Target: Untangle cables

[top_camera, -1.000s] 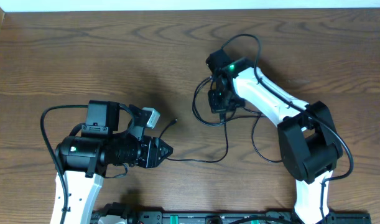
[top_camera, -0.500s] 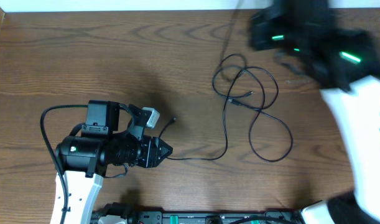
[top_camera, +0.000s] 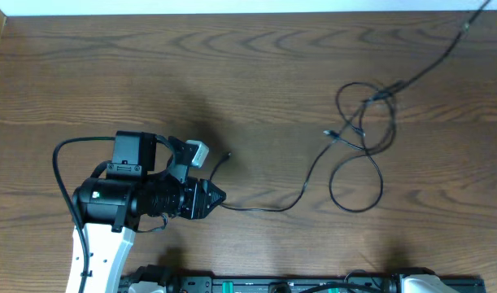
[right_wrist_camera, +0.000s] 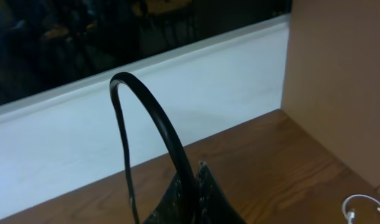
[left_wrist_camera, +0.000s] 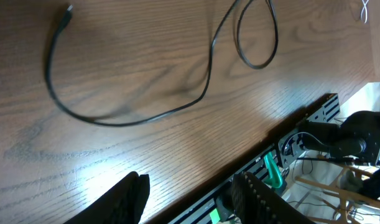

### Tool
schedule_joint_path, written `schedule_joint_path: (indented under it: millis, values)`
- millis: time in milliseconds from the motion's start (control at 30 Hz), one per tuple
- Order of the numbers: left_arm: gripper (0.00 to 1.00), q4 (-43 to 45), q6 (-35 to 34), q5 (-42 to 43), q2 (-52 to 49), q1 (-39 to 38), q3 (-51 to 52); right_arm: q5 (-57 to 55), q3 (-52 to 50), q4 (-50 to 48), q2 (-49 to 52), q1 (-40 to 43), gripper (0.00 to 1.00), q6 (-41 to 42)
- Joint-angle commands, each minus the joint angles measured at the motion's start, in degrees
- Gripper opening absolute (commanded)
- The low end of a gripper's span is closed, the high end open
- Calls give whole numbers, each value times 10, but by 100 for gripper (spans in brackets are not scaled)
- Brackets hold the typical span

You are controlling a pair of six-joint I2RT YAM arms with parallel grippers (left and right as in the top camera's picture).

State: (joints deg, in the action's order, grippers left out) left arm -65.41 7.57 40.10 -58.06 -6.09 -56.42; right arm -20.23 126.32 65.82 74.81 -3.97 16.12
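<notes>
Overhead view, table (top_camera: 110, 65) lot.

Black cables (top_camera: 362, 134): running rightward from right beside the left gripper (top_camera: 214, 198). Knot (top_camera: 378, 96) farthest from it, slack loop (top_camera: 358, 210) on the near side of the knot.

Long axis: diagonal, from the plug end (top_camera: 228, 155) just beside the left gripper, running away rightward and up to the far corner. Taut strand (top_camera: 427, 65) exiting frame there.

Left gripper's fingers (left_wrist_camera: 130, 196): spread, nothing between them. Cable run (left_wrist_camera: 115, 122) passing just ahead on the wood, untouched.

Right gripper (right_wrist_camera: 191, 193): outside the overhead view, far beyond the knot from the left gripper. Fingers pressed together on a black strand (right_wrist_camera: 162, 134) arching up from the tips.

Risks, as judged:
- Pulling on the taut strand likely to cinch the knot rather than open it.
- Whole bundle liable to drag away from the left gripper, with nothing pinning the near end.
- Thin strand apt to slip from the pinch.
</notes>
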Motion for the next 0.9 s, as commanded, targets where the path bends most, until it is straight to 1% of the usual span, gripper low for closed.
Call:
schedule_joint_path:
  millis: [0, 100, 233, 300, 333, 367, 400, 433, 467, 500, 567, 600, 667, 767, 867]
  values:
    - [49, -2, 7, -3, 4, 1, 2, 116, -6, 2, 22, 2, 1, 8]
    - [49, -9, 7, -3, 4, 1, 2, 295, -8, -2, 53, 1, 1, -9]
    - [49, -12, 8, -3, 4, 1, 2, 589, -8, -1, 116, -11, 1, -94]
    - [49, -12, 8, -3, 4, 1, 2, 681, -8, 15, 151, -25, 1, -125]
    - [49, -12, 7, -3, 4, 1, 2, 703, -8, 28, 171, -35, 3, -137]
    - [49, -12, 7, -3, 4, 1, 2, 705, -8, 43, 189, -46, 15, -145]
    - [49, -12, 8, -3, 4, 1, 2, 698, -8, 60, 208, -56, 30, -157]
    - [49, -12, 7, -3, 4, 1, 2, 686, -8, 75, 223, -66, 51, -168]
    - [49, -12, 7, -3, 4, 1, 2, 658, -8, 93, 242, -78, 89, -176]
    - [49, -12, 7, -3, 4, 1, 2, 624, -8, 107, 258, -87, 99, -176]
    - [49, -12, 7, -3, 4, 1, 2, 528, -8, 137, 292, -105, 99, -174]
    - [49, -12, 8, -3, 4, 1, 2, 443, -8, 156, 316, -115, 99, -156]
    - [49, -12, 8, -3, 4, 1, 2, 316, -8, 182, 349, -124, 99, -110]
    - [49, -12, 8, -3, 4, 1, 2, 187, -8, 214, 391, -129, 99, -45]
    - [49, -12, 8, -3, 4, 1, 2, 92, -8, 239, 426, -125, 99, 33]
